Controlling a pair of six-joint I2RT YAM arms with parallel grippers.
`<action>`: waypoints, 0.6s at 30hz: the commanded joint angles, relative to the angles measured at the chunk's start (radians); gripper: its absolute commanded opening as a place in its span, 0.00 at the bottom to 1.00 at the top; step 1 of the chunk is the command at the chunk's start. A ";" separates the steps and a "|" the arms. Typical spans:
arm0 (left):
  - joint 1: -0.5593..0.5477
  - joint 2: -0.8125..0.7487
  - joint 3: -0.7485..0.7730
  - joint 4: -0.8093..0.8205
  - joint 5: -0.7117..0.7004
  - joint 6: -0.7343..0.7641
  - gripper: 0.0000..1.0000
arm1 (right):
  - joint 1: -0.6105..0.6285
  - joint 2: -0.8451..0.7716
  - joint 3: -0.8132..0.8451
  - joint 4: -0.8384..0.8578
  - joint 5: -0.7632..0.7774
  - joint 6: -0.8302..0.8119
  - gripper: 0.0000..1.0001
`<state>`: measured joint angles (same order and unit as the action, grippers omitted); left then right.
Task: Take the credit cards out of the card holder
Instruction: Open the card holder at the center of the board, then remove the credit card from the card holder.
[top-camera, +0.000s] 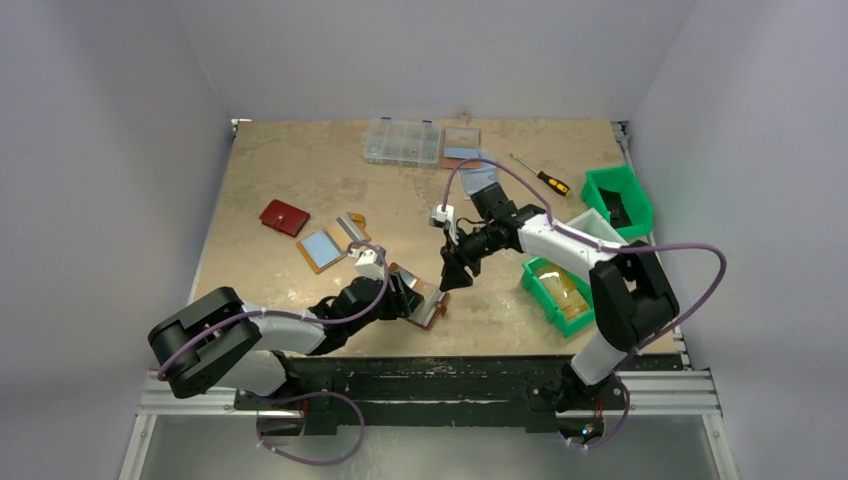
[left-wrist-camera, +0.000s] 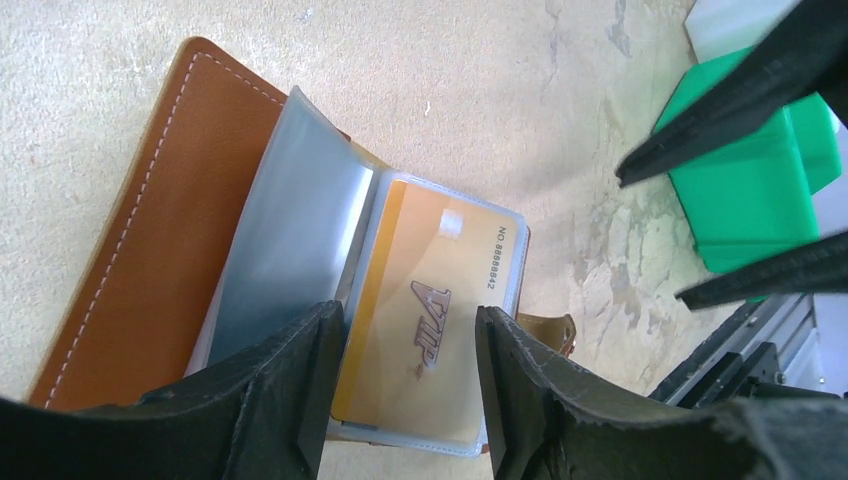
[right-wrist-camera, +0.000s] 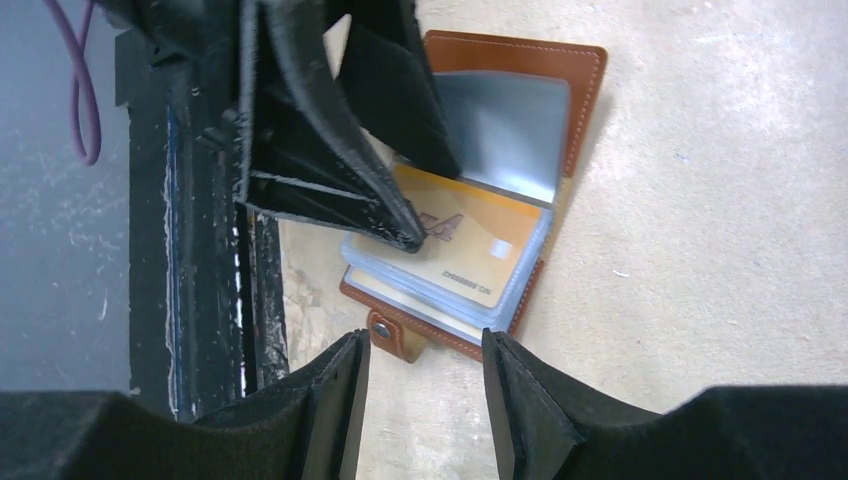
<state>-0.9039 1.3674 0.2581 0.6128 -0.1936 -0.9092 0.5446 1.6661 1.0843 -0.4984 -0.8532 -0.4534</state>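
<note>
The left tool (left-wrist-camera: 408, 335), released, apparently pins the card holder (left-wrist-camera: 130, 250) open on the table (left-wrist-camera: 450, 80), exposing a gold credit card (left-wrist-camera: 440, 290). The right tool (right-wrist-camera: 423, 350) hovers released, empty.

The left arm (top-camera: 290, 335) lies low and reaches rightward; the left pincer (top-camera: 412, 297) tilts down, jaws parted and gripping nothing. The right arm (top-camera: 570, 240) bends at the elbow and reaches leftward; the right pincer (top-camera: 453, 282) points steeply down just beside the left one, jaws likewise apart and empty
</note>
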 joint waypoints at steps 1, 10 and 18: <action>0.000 0.014 0.009 -0.010 0.033 -0.059 0.55 | 0.023 -0.086 -0.063 0.061 -0.034 -0.144 0.52; 0.000 0.001 0.015 -0.005 0.082 -0.051 0.55 | 0.163 -0.033 -0.070 0.106 0.167 -0.301 0.27; 0.000 -0.005 -0.046 0.087 0.120 -0.062 0.56 | 0.179 -0.024 -0.070 0.116 0.344 -0.307 0.13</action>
<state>-0.9035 1.3685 0.2413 0.6529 -0.1211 -0.9520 0.7261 1.6604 1.0115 -0.4164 -0.6174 -0.7353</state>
